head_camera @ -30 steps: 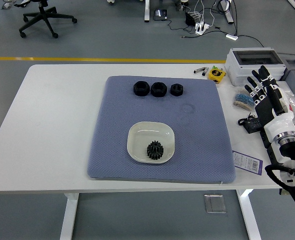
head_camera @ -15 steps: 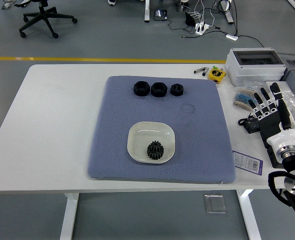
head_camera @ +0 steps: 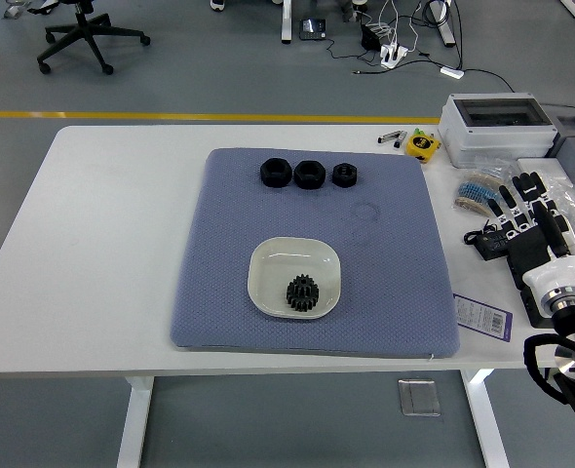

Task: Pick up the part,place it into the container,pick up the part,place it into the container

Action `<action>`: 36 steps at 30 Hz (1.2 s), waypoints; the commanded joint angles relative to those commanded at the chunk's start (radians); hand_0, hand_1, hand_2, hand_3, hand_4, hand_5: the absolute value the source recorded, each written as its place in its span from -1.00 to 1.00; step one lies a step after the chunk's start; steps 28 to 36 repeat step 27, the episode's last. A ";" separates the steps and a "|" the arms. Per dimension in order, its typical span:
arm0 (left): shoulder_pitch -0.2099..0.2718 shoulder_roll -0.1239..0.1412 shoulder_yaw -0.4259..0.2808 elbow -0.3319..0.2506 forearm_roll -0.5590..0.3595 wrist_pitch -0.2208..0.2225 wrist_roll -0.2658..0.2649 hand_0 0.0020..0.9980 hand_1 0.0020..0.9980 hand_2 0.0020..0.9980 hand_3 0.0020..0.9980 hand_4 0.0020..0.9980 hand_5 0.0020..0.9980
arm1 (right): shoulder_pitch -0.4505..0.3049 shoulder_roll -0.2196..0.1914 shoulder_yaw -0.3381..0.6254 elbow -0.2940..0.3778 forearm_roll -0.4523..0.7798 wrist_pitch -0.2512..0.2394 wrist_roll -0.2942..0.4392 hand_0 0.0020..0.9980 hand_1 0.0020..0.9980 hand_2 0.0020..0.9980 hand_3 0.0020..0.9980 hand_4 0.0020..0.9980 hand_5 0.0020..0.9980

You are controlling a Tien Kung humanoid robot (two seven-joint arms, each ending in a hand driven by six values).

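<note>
One gear (head_camera: pixel 303 292) is lying in the dish (head_camera: pixel 268 265); three parts (head_camera: pixel 308 175) are waiting while the right robot hand (head_camera: pixel 533 219), fingers spread, is holding nothing.

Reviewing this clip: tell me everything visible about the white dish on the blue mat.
The white dish is a shallow, rounded-square bowl, glossy like ceramic or plastic, cream-white inside. It sits flat and upright on the blue-grey mat, toward the mat's near edge and around its middle. One black gear lies inside, in the near-right part; otherwise the dish looks empty. Three black parts sit in a row farther back on the mat, clear of it. No hand touches it; the right hand is off at the table's right edge.
</note>
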 joint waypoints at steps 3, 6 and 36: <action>0.000 0.000 0.000 0.000 -0.001 0.001 0.002 0.75 0.68 0.73 0.25 0.16 0.49 | -0.001 -0.001 0.000 0.000 0.006 -0.004 0.000 0.69 0.68 0.73 0.86 0.62 -0.67; 0.002 0.000 0.000 0.000 0.000 0.001 0.004 0.75 0.68 0.73 0.25 0.16 0.49 | -0.002 -0.001 -0.001 0.000 0.004 -0.005 -0.002 0.69 0.68 0.73 0.86 0.63 -0.66; 0.008 0.000 -0.004 0.000 0.015 0.004 0.011 0.75 0.68 0.73 0.25 0.16 0.49 | -0.020 0.001 0.010 0.006 -0.460 -0.128 -0.019 0.66 0.65 0.72 0.84 0.64 -0.60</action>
